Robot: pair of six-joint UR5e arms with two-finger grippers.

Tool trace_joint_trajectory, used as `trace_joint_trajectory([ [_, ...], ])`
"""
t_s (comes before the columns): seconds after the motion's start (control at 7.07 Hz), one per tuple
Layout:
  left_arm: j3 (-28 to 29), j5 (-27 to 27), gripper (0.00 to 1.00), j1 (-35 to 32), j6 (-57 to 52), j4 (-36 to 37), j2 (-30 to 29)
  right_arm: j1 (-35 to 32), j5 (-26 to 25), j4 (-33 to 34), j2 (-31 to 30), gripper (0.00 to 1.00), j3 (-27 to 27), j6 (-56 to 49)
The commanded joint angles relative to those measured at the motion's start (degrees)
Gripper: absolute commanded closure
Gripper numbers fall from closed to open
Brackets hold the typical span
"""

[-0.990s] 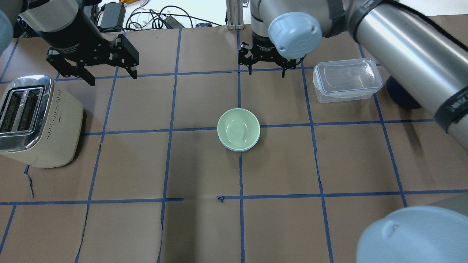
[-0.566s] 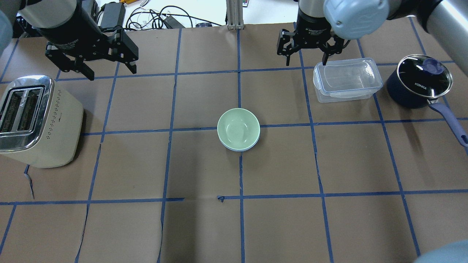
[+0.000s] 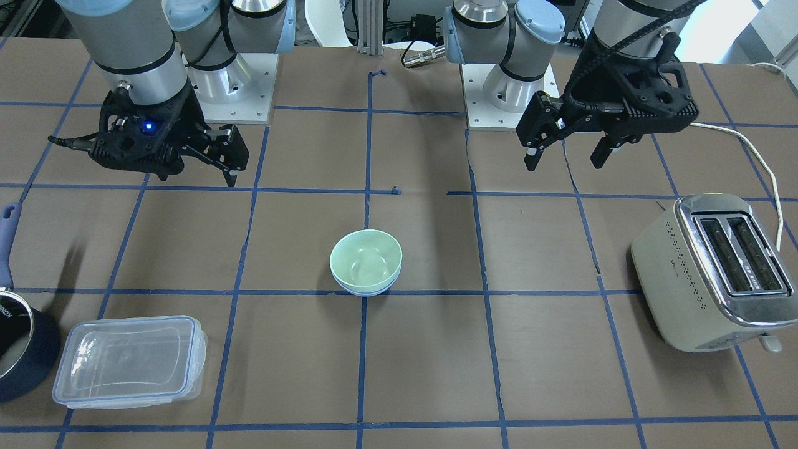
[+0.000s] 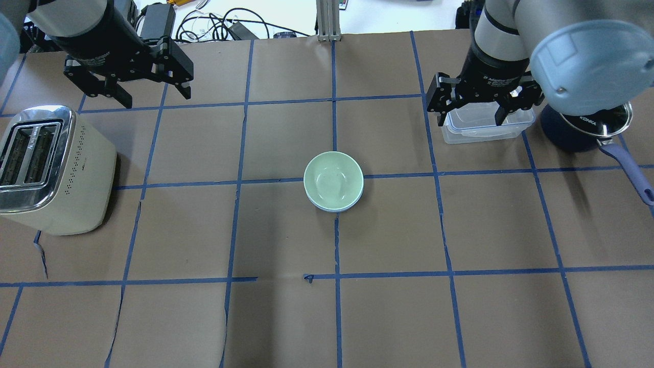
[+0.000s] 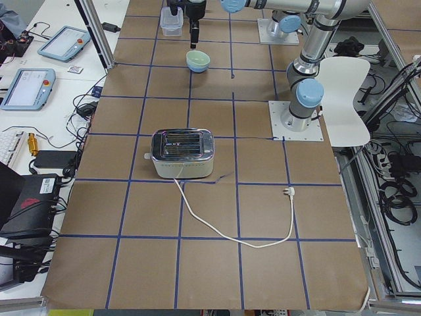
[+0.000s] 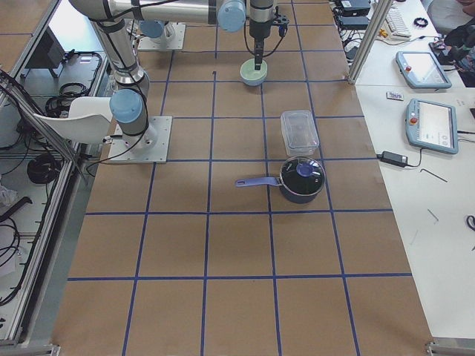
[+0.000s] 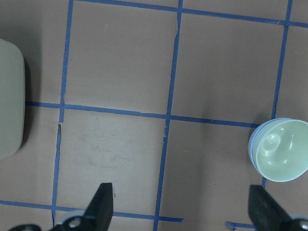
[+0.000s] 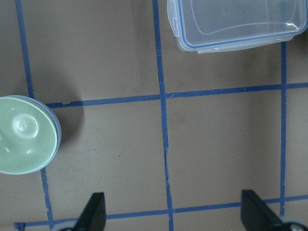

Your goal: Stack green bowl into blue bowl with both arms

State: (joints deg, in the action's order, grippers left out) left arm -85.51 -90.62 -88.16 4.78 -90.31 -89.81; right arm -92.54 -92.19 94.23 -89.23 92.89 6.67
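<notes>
The green bowl sits nested inside the blue bowl at the table's middle; only the blue rim shows beneath it. Both also show in the front view, the green bowl inside the blue bowl. My left gripper is open and empty, high at the back left, far from the bowls. My right gripper is open and empty, at the back right above a clear container. The left wrist view shows the green bowl at its right edge; the right wrist view shows the bowl at its left edge.
A cream toaster stands at the left edge. A clear lidded container lies at the back right, partly under my right gripper. A dark navy saucepan with a glass lid and long handle is right of it.
My right arm has swung from the back centre to the right, over the clear container. My left gripper has hardly moved. The stacked bowls have not moved.
</notes>
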Motion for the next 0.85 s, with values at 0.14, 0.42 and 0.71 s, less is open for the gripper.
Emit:
trace_joint_trajectory([
  [0.14,0.1,0.0,0.0,0.0,0.0,0.5,-0.2,0.1,-0.3,-3.2,-2.7,0.0,0.2,1.0],
  [0.42,-0.1,0.0,0.0,0.0,0.0,0.5,-0.1,0.2,4.1,-3.4,-2.8,0.0,0.0,0.0],
  [0.71,-0.1,0.0,0.0,0.0,0.1,0.5,-0.1,0.2,3.3,-3.9,-3.8,0.0,-0.1,0.0],
])
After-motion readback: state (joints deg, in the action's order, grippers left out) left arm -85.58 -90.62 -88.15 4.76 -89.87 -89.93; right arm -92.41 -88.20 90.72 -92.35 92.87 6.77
